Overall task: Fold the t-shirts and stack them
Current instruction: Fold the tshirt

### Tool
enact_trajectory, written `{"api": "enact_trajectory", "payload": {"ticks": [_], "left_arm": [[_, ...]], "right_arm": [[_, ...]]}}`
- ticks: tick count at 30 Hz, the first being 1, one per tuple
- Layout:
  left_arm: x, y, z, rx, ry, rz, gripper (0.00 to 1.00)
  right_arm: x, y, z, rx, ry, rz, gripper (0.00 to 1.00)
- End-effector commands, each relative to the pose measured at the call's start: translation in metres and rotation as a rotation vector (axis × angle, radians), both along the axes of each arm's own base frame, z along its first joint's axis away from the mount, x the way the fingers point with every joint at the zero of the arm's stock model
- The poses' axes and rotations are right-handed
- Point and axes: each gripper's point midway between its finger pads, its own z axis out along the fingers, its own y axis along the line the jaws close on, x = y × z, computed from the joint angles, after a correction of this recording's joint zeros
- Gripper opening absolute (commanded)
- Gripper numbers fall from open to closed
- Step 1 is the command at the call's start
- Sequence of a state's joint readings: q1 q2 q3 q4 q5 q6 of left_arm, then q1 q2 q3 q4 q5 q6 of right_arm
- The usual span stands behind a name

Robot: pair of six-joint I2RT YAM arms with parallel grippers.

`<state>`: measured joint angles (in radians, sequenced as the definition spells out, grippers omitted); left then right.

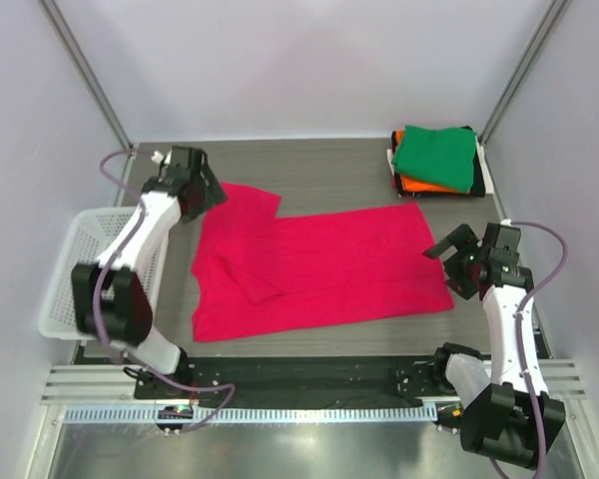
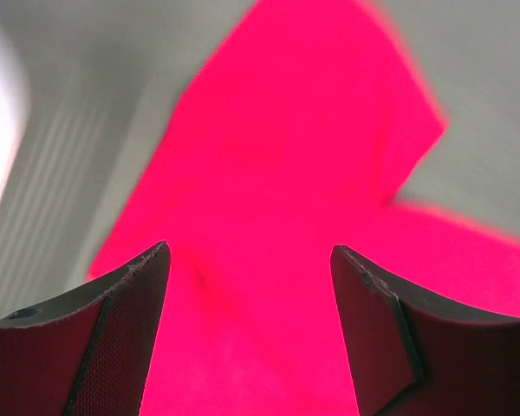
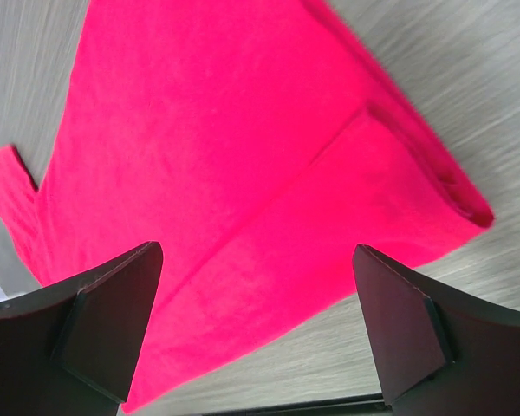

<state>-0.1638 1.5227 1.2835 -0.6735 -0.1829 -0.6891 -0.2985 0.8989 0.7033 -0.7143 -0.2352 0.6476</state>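
The pink-red t-shirt (image 1: 319, 267) lies spread on the grey table, partly folded, with one sleeve sticking out at the back left. My left gripper (image 1: 208, 192) hovers open over that sleeve; the left wrist view shows the cloth (image 2: 277, 199) between its spread fingers. My right gripper (image 1: 447, 257) is open and empty beside the shirt's right edge; the right wrist view shows the folded edge (image 3: 269, 156) below it. A stack of folded t-shirts (image 1: 437, 160), green on top, then orange, dark and white, sits at the back right.
A white mesh basket (image 1: 80, 274) stands at the table's left edge beside the left arm. Metal frame posts rise at both back corners. The arm bases and a rail run along the near edge.
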Motion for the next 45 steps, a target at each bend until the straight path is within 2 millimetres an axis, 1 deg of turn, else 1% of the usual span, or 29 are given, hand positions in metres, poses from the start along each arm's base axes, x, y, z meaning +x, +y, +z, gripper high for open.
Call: {"api": "enact_trajectory", "payload": {"ticks": [1, 2, 3, 4, 6, 8, 9, 10, 12, 13, 14, 20, 21, 22, 26, 29, 32, 33, 35, 36, 37, 38, 39, 40, 41, 42, 43, 44, 45], "left_arm": [[0.097, 0.003, 0.019, 0.027, -0.152, -0.037, 0.74], [0.111, 0.003, 0.014, 0.025, -0.145, -0.038, 0.73], [0.124, 0.003, 0.002, 0.022, -0.123, -0.041, 0.72], [0.145, -0.001, -0.011, 0.012, -0.111, -0.057, 0.72], [0.173, 0.003, -0.036, 0.011, -0.089, -0.062, 0.69], [0.186, 0.001, -0.057, -0.002, -0.064, -0.07, 0.68], [0.192, 0.002, -0.064, -0.009, -0.059, -0.07, 0.65], [0.202, 0.0, -0.082, -0.026, -0.04, -0.08, 0.63], [0.209, -0.001, -0.096, -0.031, -0.029, -0.081, 0.59], [0.215, -0.001, -0.096, -0.037, -0.041, -0.08, 0.59], [0.216, -0.002, -0.111, -0.042, -0.018, -0.08, 0.58], [0.22, -0.006, -0.127, -0.065, -0.012, -0.074, 0.54], [0.219, -0.007, -0.125, -0.073, -0.018, -0.076, 0.51], [0.216, -0.007, -0.13, -0.074, -0.012, -0.075, 0.51], [0.209, -0.003, -0.128, -0.065, -0.02, -0.071, 0.5], [0.205, 0.0, -0.126, -0.052, -0.025, -0.066, 0.47], [0.203, -0.001, -0.13, -0.052, -0.02, -0.092, 0.34], [0.202, -0.002, -0.133, -0.053, -0.018, -0.099, 0.26], [0.204, -0.004, -0.135, -0.055, -0.034, -0.119, 0.19], [0.201, -0.003, -0.141, -0.057, -0.03, -0.119, 0.13], [0.2, -0.002, -0.141, -0.056, -0.028, -0.12, 0.09], [0.201, -0.003, -0.135, -0.053, -0.045, -0.126, 0.03], [0.206, -0.003, -0.131, -0.052, -0.077, -0.128, 0.0], [0.201, -0.008, -0.135, -0.071, -0.071, -0.148, 0.0], [0.201, -0.009, -0.13, -0.074, -0.088, -0.161, 0.0], [0.2, -0.009, -0.131, -0.075, -0.104, -0.164, 0.0], [0.2, -0.009, -0.13, -0.074, -0.11, -0.164, 0.0], [0.199, -0.009, -0.13, -0.074, -0.116, -0.165, 0.0], [0.194, -0.008, -0.13, -0.071, -0.118, -0.16, 0.0]], "right_arm": [[0.012, 0.008, 0.01, -0.046, -0.062, 0.088, 0.98], [0.012, 0.012, 0.009, -0.055, -0.061, 0.111, 0.98], [0.013, 0.013, 0.011, -0.06, -0.065, 0.122, 0.98], [0.013, 0.014, 0.012, -0.069, -0.068, 0.139, 0.98], [0.013, 0.018, 0.016, -0.076, -0.076, 0.165, 0.98], [0.012, 0.02, 0.016, -0.078, -0.077, 0.179, 0.98], [0.01, 0.021, 0.018, -0.081, -0.08, 0.186, 0.98], [0.009, 0.023, 0.02, -0.08, -0.082, 0.194, 0.98], [0.008, 0.023, 0.022, -0.086, -0.088, 0.198, 0.98], [0.008, 0.024, 0.023, -0.088, -0.092, 0.203, 0.98], [0.008, 0.024, 0.023, -0.089, -0.091, 0.201, 0.98], [0.009, 0.023, 0.019, -0.101, -0.073, 0.206, 0.98], [0.01, 0.021, 0.019, -0.109, -0.069, 0.202, 0.98], [0.01, 0.018, 0.017, -0.12, -0.061, 0.197, 0.98], [0.014, 0.013, 0.012, -0.138, -0.033, 0.189, 0.98], [0.02, 0.012, 0.017, -0.142, -0.045, 0.183, 0.98], [0.031, 0.008, 0.021, -0.155, -0.054, 0.18, 0.98], [0.039, 0.006, 0.021, -0.157, -0.045, 0.181, 0.98], [0.05, 0.003, 0.025, -0.173, -0.047, 0.183, 0.98], [0.057, 0.0, 0.018, -0.182, -0.02, 0.182, 0.98], [0.062, -0.002, 0.018, -0.195, -0.015, 0.181, 0.98], [0.071, -0.005, 0.022, -0.216, -0.022, 0.18, 0.98], [0.077, -0.008, 0.021, -0.23, -0.021, 0.176, 0.97], [0.085, -0.009, 0.012, -0.242, 0.009, 0.184, 0.96], [0.097, -0.011, 0.018, -0.255, -0.005, 0.179, 0.96], [0.106, -0.012, 0.018, -0.26, -0.003, 0.167, 0.91], [0.115, -0.013, 0.004, -0.267, 0.04, 0.173, 0.89], [0.131, -0.011, 0.014, -0.285, 0.015, 0.176, 0.87], [0.14, -0.014, 0.01, -0.319, 0.028, 0.166, 0.86]]}}
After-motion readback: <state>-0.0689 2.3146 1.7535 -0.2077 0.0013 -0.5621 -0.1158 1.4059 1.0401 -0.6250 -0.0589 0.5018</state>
